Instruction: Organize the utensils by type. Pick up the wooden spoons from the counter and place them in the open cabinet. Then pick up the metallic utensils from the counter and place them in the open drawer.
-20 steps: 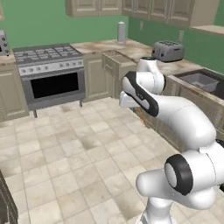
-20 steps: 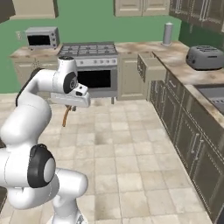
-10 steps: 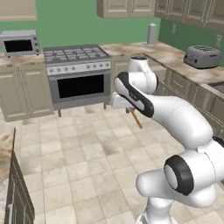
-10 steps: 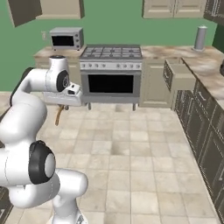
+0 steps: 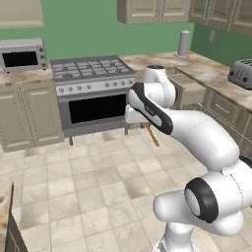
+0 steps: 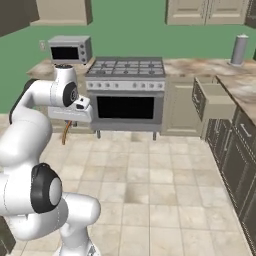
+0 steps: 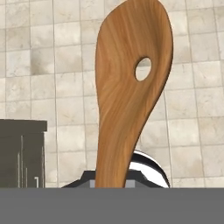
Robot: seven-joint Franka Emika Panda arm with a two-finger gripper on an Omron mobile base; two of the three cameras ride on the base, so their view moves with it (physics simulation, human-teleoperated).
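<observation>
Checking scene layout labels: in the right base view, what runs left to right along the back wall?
Microwave → stove → open drawer → grey canister on the counter.

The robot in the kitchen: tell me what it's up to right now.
The white arm is carrying a wooden spoon in its end effector, shut on the handle. The spoon hangs below the hand, over the tiled floor in front of the oven, so it is not in any cabinet yet. To the robot's right, a drawer stands pulled open in the counter run. The microwave sits on the counter left of the stove.
</observation>
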